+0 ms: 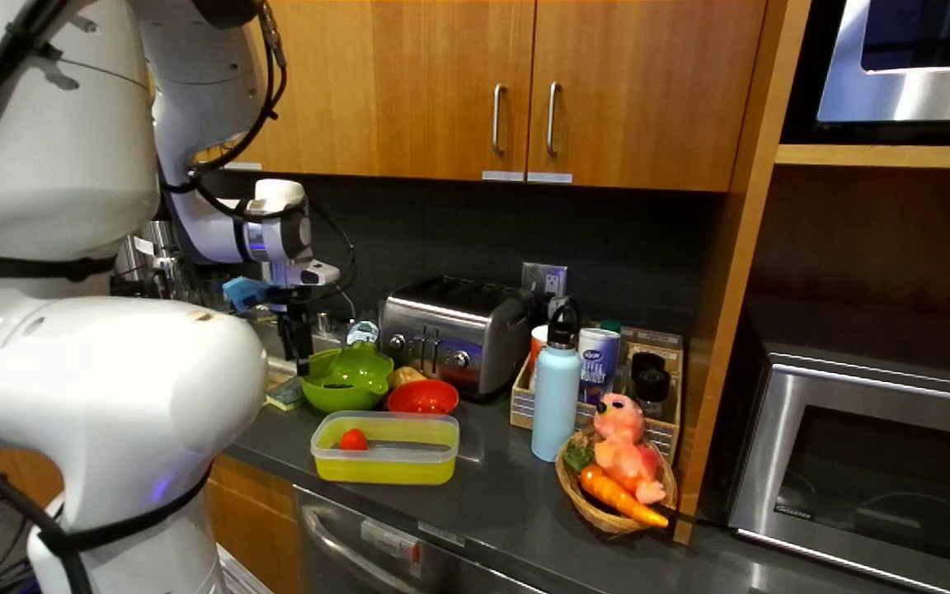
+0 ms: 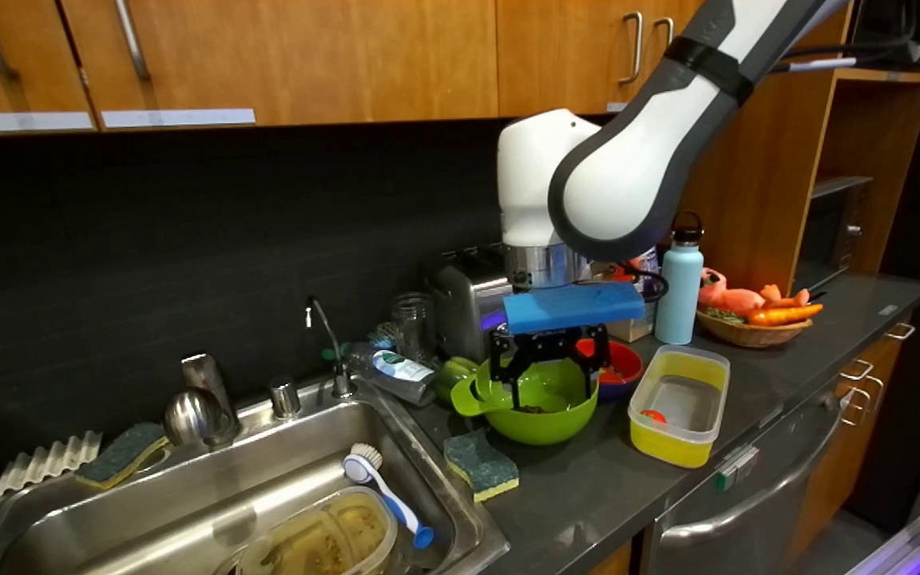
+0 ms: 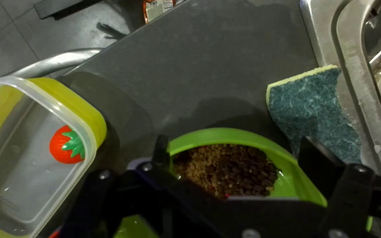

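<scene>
My black gripper (image 2: 553, 391) is open and empty, pointing down over the green bowl (image 2: 544, 430). In the wrist view its two fingers (image 3: 236, 148) stand wide apart on either side of the bowl's rim (image 3: 217, 136). I cannot tell whether they touch the bowl. Dark beans and paler lentil-like pieces (image 3: 230, 168) lie in the bowl. A clear and yellow container (image 1: 384, 470) stands beside it, with a red toy fruit with green leaves (image 3: 66, 145) inside. A red bowl (image 1: 424, 398) sits behind, near the toaster (image 1: 454, 330). A green sponge (image 2: 480, 463) lies by the bowl.
A metal sink (image 2: 212, 479) holds a brush (image 2: 384, 491) and a food container (image 2: 324, 535). A soap bottle (image 2: 404, 371) and a green pepper (image 2: 452, 375) lie behind the bowl. A blue bottle (image 1: 556, 404) and a basket (image 1: 607, 521) with toys stand farther along the counter.
</scene>
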`<state>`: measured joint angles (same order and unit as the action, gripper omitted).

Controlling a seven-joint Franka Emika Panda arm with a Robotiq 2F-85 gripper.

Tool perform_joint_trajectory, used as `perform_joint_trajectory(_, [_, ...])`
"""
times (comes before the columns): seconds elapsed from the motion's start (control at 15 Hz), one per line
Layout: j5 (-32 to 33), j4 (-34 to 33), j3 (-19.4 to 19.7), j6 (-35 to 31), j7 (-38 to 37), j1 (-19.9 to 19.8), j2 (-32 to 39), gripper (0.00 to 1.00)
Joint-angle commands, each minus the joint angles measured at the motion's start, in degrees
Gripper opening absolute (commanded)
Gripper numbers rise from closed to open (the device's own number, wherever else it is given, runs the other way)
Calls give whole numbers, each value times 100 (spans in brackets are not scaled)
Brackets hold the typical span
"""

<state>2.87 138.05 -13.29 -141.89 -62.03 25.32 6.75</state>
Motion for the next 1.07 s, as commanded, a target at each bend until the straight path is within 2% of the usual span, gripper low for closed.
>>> perform_joint_trajectory(0.0, [71, 219, -174, -280, 97, -139, -185, 100])
perform_joint_trajectory(1.0, [41, 91, -176, -167, 29, -174, -21, 100])
